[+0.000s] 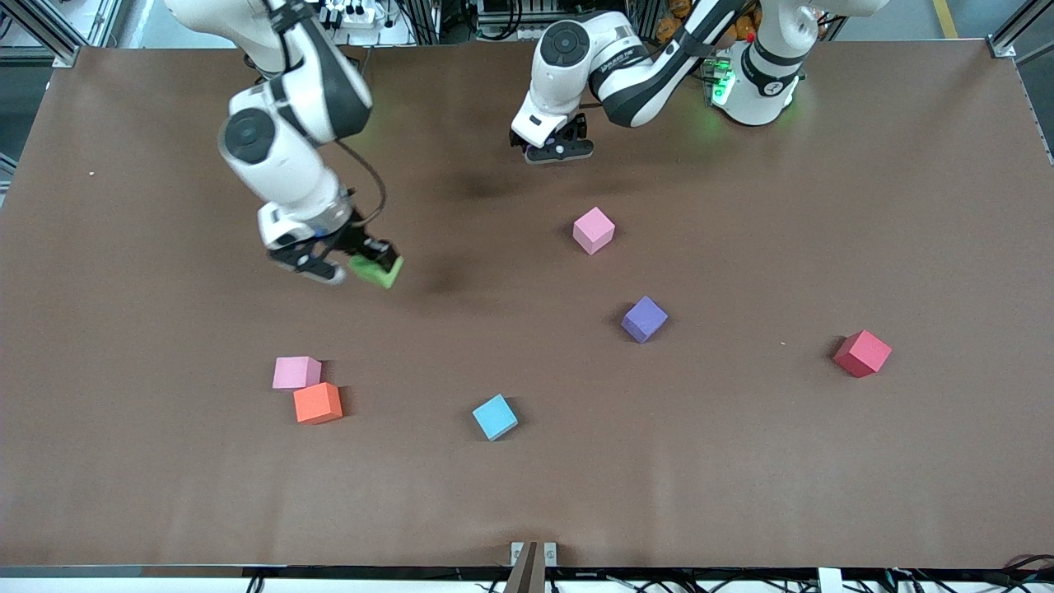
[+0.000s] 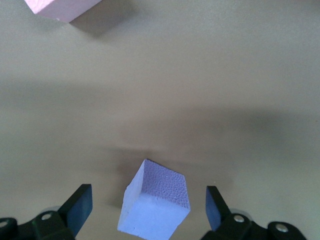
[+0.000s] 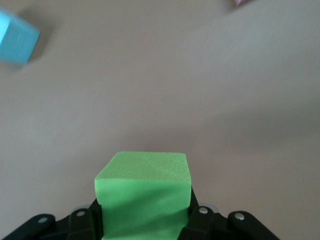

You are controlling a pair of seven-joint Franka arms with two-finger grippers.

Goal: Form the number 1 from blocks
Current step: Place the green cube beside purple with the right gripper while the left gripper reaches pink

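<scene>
Carrying the green block clamped in the right claw, the right arm hangs over bare bench. The left claw, fingers apart, hangs above a purple block seen in its wrist view. To do well, lower green level beside the pink block and purple block; open room surrounds them, edges well apart.

Right pincer clamped and raised; left pincer spread wide, seemingly raised near its base.
</scene>
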